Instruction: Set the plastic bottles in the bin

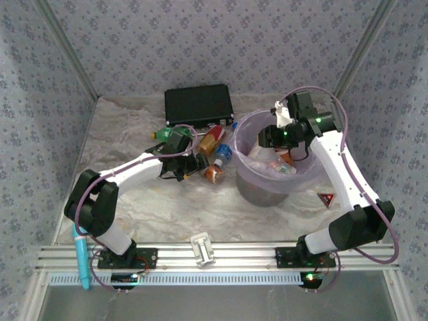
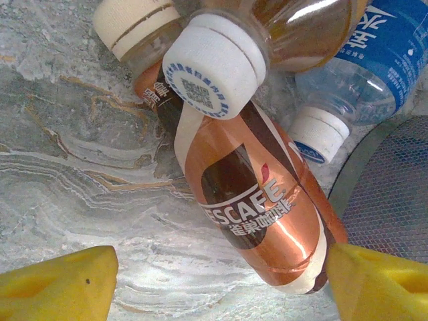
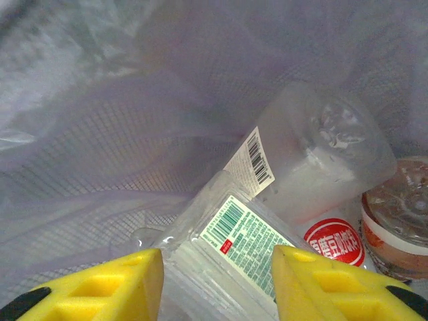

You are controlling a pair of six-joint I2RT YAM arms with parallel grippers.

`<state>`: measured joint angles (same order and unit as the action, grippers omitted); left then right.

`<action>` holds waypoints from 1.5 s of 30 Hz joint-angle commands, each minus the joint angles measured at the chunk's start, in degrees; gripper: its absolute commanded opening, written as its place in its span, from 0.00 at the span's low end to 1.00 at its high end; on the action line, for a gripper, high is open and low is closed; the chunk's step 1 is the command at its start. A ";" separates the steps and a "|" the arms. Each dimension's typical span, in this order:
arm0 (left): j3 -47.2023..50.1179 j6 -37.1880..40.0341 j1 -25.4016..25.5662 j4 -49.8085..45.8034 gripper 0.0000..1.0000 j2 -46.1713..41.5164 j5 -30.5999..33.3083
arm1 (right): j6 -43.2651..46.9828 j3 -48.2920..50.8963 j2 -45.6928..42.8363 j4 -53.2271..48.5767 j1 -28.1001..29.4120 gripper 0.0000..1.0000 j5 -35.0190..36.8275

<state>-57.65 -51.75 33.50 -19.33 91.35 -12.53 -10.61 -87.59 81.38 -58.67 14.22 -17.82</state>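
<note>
Several plastic bottles lie in a cluster (image 1: 212, 150) left of the bin (image 1: 249, 180), a grey bucket lined with a lavender bag. My left gripper (image 1: 198, 164) is down at this cluster, open. Its yellow pads (image 2: 57, 284) straddle the base of a copper Nescafe bottle (image 2: 257, 214) without touching it. An amber white-capped bottle (image 2: 214, 63) and a blue-labelled one (image 2: 361, 67) lie just beyond. My right gripper (image 3: 217, 284) hangs inside the bin (image 3: 100, 154), open. Below it lie a clear bottle with a green-printed label (image 3: 244, 244) and other clear bottles (image 3: 321, 160).
A flat black case (image 1: 198, 105) sits at the back behind the bottles. A white clip-like block (image 1: 202, 247) rests on the front rail, and a teal tool (image 1: 81, 259) hangs at the front left. A red triangle sticker (image 1: 326, 199) lies right of the bin.
</note>
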 commanded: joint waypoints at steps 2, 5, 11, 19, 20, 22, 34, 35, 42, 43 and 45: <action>-1.93 2.23 0.21 -0.32 0.80 -1.11 1.91 | -0.07 -5.94 -4.78 -3.23 -2.18 0.55 -0.12; -5.31 7.38 0.17 -3.96 0.80 -1.48 5.41 | 0.48 -6.63 -6.78 -4.33 -3.98 0.61 0.07; -13.42 22.55 -0.08 -8.21 0.82 0.41 10.68 | -0.40 -3.33 -12.32 -3.45 -6.78 0.80 -0.62; -20.29 35.11 -7.93 -11.16 0.85 4.42 20.38 | -1.51 1.82 -16.30 -2.15 -7.95 0.85 -2.00; -20.88 36.43 -9.59 -10.81 0.87 4.98 20.73 | -1.45 2.18 -16.41 -2.15 -8.06 0.84 -2.10; -21.74 37.15 -13.14 -9.52 0.91 6.41 20.73 | -1.35 2.71 -16.64 -2.05 -8.18 0.84 -2.04; -33.20 49.86 -24.44 -6.89 1.00 22.42 -0.41 | -0.38 3.30 -18.92 -4.33 -8.68 0.84 -1.09; -34.24 51.78 -24.50 -7.63 1.00 23.49 -0.94 | -0.33 3.30 -19.22 -4.51 -8.81 0.84 -1.03; -40.54 62.82 -24.53 -13.67 1.00 30.30 -1.70 | -0.21 3.30 -19.49 -5.18 -9.55 0.84 -0.55; -41.38 63.84 -24.49 -14.82 1.00 30.98 -1.87 | -0.28 3.30 -19.47 -5.14 -9.59 0.84 -0.62; -42.76 65.33 -24.44 -17.31 1.00 32.03 -2.08 | -0.37 3.22 -19.42 -5.05 -9.70 0.84 -0.63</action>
<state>-97.60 7.38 9.13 -30.57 121.82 -12.78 -11.29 -84.62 62.28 -62.19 4.95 -18.85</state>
